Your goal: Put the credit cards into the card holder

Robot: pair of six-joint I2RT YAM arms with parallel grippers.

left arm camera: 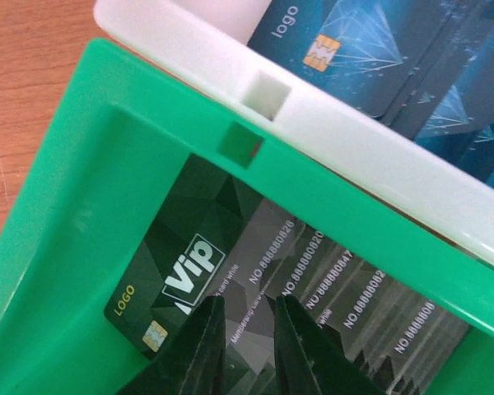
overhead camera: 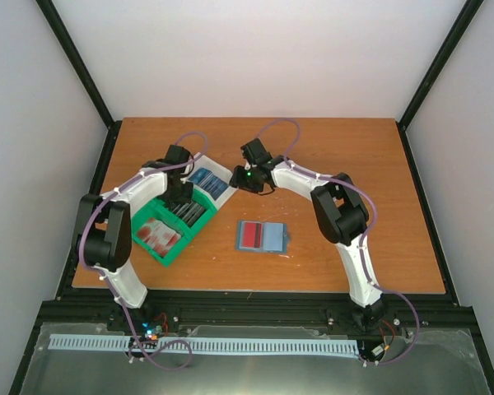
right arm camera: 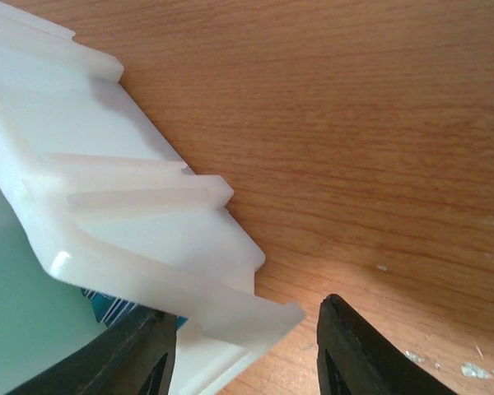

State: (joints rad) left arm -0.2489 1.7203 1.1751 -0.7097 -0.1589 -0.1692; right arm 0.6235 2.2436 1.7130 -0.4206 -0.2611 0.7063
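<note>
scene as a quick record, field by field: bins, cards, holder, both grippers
green bin: red cards in near compartment, dark cards in the next
white bin: against green bin's far side, holds blue cards
card holder: open flat on the table, one red card on its left half
left gripper: low over the dark cards, fingers close together, grip unclear
right gripper: open, white bin's corner between its fingers
</note>
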